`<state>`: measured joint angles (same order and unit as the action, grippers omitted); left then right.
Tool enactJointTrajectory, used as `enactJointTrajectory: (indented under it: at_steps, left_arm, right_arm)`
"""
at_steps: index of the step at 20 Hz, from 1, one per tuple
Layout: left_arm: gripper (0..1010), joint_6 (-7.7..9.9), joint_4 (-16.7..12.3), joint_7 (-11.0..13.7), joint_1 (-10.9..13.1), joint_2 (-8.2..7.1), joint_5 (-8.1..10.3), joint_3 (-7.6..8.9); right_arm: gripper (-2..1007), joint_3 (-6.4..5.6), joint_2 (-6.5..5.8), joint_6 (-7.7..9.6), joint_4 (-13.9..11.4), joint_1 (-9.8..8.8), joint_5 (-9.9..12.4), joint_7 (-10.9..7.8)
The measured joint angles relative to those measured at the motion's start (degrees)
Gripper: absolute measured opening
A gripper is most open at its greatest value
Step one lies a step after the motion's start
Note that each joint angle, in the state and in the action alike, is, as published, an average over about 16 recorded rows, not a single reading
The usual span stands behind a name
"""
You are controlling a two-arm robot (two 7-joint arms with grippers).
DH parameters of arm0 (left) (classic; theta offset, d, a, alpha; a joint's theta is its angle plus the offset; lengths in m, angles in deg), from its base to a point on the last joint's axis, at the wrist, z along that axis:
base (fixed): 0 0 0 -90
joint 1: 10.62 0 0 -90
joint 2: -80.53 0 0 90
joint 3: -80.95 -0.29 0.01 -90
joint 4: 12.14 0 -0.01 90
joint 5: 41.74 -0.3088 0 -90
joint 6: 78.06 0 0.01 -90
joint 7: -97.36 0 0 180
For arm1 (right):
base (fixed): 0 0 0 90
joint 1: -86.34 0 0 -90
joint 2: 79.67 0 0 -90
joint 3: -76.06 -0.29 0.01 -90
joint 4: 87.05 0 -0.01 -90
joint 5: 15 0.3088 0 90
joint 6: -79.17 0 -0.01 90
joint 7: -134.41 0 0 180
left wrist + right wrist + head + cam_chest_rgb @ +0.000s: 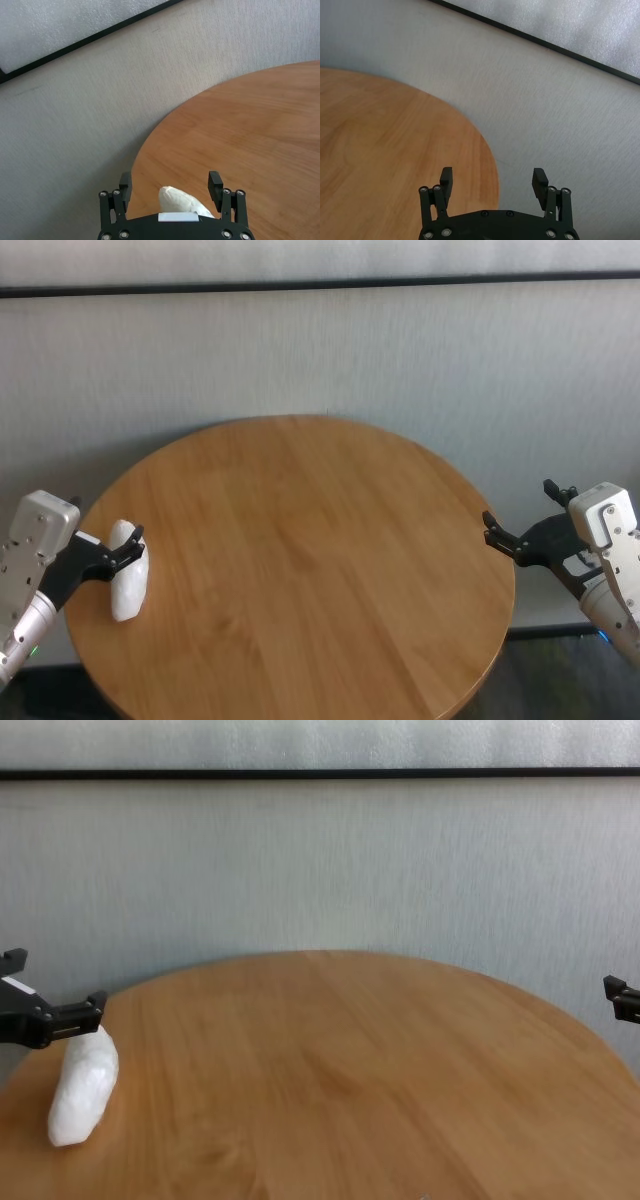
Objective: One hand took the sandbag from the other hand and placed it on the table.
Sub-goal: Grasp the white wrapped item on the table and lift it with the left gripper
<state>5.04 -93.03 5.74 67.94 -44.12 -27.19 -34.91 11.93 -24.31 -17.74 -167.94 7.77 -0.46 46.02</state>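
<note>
Under the left claw (120, 545), at the left rim of the round wooden bench (300, 560), lies the white sandbag (129, 585). It rests on the wood with its far end well below the claw's two black fingers. Those fingers stand wide apart, clear above the bag's tip, and from the left wrist view neither seems to press it, though the near part of the bag is hidden behind the claw's body. The bag stretches back from below the fingertips toward the wrist. Well away, off the opposite rim of the bench, the right claw (520, 520) hangs over the floor. Its fingers are also spread wide, with nothing between them, pointing in toward the bench.
</note>
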Motion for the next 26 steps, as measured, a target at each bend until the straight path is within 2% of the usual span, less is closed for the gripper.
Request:
enactJointTrajectory:
  at_steps: [26]
  left_arm:
    - [1002, 0.00, 0.00, 0.00, 0.00, 0.00, 0.00, 0.00]
  right_arm:
    - [1002, 0.00, 0.00, 0.00, 0.00, 0.00, 0.00, 0.00]
